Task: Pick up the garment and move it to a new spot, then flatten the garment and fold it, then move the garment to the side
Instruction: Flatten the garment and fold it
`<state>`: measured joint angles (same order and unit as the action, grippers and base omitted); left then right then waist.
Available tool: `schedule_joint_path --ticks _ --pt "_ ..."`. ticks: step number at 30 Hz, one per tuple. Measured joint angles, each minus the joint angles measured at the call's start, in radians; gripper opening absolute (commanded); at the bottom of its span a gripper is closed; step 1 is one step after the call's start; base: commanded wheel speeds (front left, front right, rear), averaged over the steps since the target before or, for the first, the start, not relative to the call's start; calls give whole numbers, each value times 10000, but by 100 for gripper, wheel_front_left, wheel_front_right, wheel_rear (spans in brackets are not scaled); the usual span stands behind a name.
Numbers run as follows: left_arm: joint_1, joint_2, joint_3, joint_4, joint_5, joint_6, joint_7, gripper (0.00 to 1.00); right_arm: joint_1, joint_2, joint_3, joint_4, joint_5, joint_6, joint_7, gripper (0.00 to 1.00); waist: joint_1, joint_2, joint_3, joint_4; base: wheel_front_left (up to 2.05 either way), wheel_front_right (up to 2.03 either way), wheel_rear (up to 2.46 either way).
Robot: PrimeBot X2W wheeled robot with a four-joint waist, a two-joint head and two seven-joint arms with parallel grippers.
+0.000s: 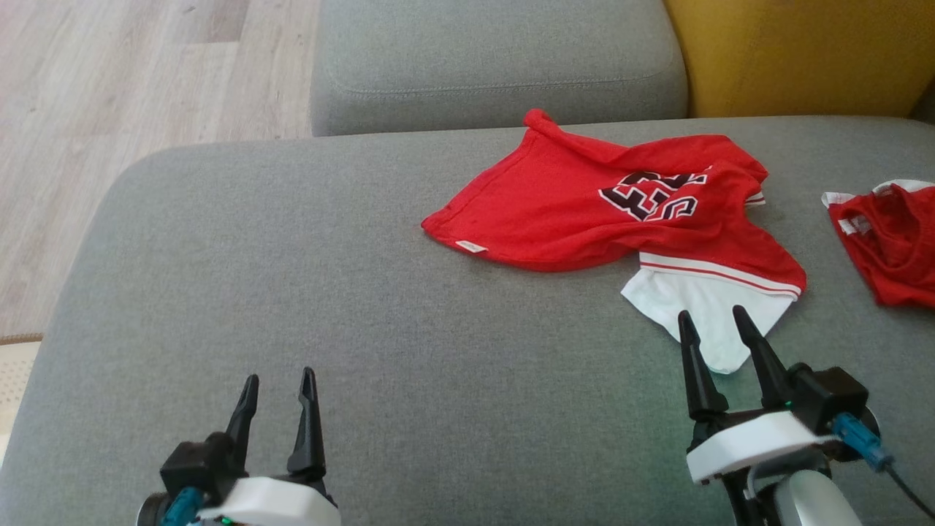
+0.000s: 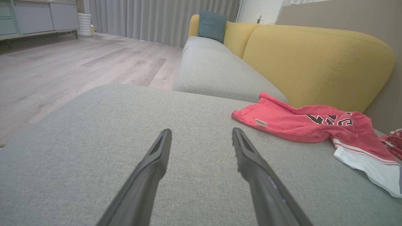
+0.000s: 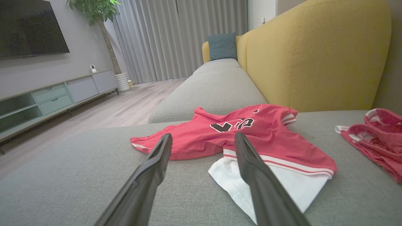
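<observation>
Both of your claws stand released and hold nothing. Your right gripper [image 1: 710,313] is at the lower right of the head view, its tips over the garment's white lower edge; they do not touch the cloth. Your left gripper [image 1: 280,374] is at the lower left over bare cushion, well apart from the cloth. You have the garment [image 1: 570,212], a red jersey with black-and-white lettering and a striped white band, lying rumpled right of centre in that view, on the grey seat cushion [image 1: 292,277], with a small white label [image 1: 471,247] at its left corner. At the right edge you see a second red-and-white piece [image 1: 887,241], apart from the jersey. Beyond lie another grey cushion [image 1: 497,58] at top centre, the yellow backrest [image 1: 796,51] at upper right and wood floor [image 1: 109,109] at upper left.
</observation>
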<state>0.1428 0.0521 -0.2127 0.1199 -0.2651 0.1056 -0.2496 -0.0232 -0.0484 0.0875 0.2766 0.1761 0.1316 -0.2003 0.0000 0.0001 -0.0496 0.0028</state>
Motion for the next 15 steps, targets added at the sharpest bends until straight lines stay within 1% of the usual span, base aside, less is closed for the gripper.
schedule_joint_path --ticks 15 --pt "0 0 -6 -21 88 -2 0 100 2 0 -12 -2 -2 0 157 100 0 0 26 36 0 0 0"
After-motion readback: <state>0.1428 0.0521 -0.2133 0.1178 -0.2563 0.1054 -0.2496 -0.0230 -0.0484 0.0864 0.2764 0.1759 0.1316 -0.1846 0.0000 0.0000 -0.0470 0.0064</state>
